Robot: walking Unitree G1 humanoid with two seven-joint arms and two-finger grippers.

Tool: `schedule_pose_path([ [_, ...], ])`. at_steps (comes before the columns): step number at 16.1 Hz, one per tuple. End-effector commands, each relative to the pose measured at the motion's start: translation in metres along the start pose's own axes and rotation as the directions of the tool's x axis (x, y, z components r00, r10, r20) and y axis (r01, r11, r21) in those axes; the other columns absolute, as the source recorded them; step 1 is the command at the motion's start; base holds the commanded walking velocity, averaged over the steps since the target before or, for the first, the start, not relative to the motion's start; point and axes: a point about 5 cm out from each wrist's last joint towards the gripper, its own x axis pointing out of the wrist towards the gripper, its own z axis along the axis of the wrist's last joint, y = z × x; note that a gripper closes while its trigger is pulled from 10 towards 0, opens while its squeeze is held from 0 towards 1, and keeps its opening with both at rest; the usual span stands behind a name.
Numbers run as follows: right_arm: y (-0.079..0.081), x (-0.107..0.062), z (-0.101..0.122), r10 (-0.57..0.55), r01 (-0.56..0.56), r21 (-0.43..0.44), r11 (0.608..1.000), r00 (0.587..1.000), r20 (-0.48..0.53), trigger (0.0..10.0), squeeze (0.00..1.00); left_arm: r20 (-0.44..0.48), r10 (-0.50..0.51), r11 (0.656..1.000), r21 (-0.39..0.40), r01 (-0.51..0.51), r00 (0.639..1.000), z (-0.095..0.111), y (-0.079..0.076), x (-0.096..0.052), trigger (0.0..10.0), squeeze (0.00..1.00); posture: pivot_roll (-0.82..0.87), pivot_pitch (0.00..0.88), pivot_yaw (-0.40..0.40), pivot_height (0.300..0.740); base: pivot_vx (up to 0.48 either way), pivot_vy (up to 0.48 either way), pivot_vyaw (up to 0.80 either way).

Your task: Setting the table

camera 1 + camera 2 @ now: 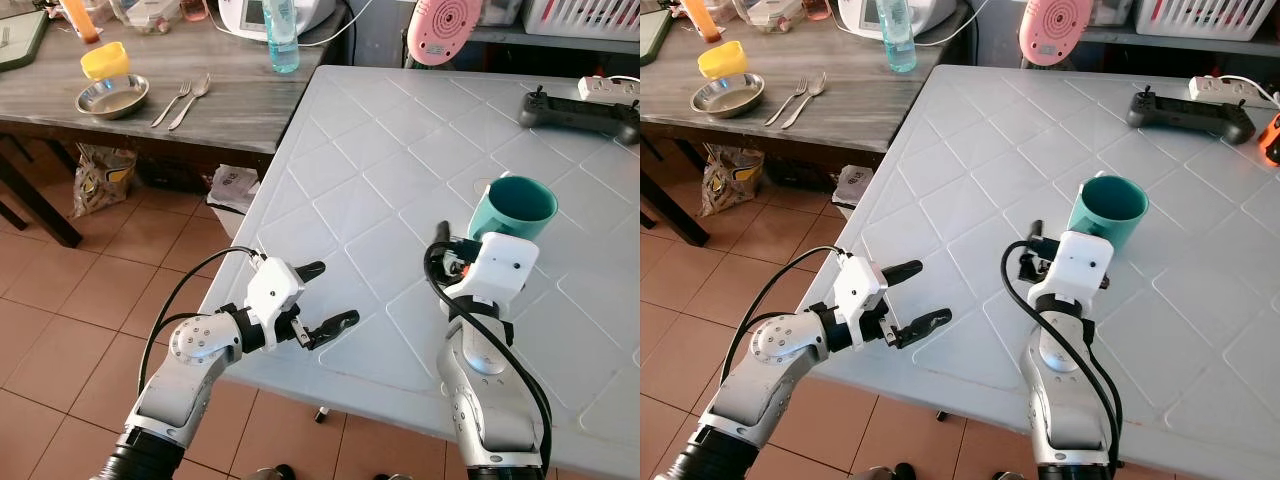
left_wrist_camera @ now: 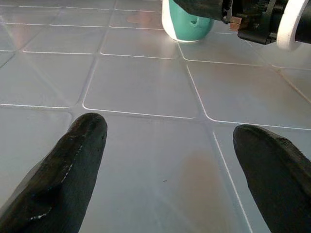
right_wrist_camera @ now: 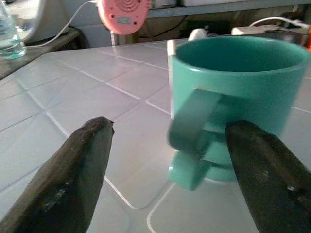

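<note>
While both claws gape, one teal mug [image 1: 512,208] stands upright

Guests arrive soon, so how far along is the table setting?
Done: a teal mug stands upright on the white table. In hand: nothing; the right gripper, open, faces the mug's handle; the left gripper hovers open. Left: fork, spoon and metal bowl wait on the wooden table.

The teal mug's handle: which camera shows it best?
The right wrist view: the teal mug is close up, its handle facing the camera between the open right gripper's fingers. Both eye views show its rim from above; the left wrist view only its base.
</note>
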Motion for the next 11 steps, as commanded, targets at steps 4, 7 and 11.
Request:
schedule_pose_path([
  [4,-0.007,-0.007,-0.004,-0.096,0.098,0.065,0.993,0.995,-0.033,0.2,0.0,-0.001,-0.031,1.0,-0.008,0.031,1.0,0.0,-0.004,0.002,10.0,0.0,0.08,0.181,0.069,0.74,0.0,0.0,0.0],
  [7,-0.021,-0.014,-0.007,-0.149,0.151,0.051,0.987,0.988,-0.041,3.0,0.0,0.003,-0.044,0.999,-0.015,0.044,0.999,0.0,-0.006,0.006,10.0,0.0,0.07,0.177,0.075,0.74,0.0,0.0,0.0],
  [11,-0.044,-0.018,-0.004,-0.226,0.227,0.02,0.974,0.974,-0.02,6.1,0.0,0.004,-0.056,0.998,-0.018,0.056,0.998,0.0,-0.008,0.01,10.0,0.0,0.06,0.172,0.089,0.74,0.0,0.0,0.0],
])
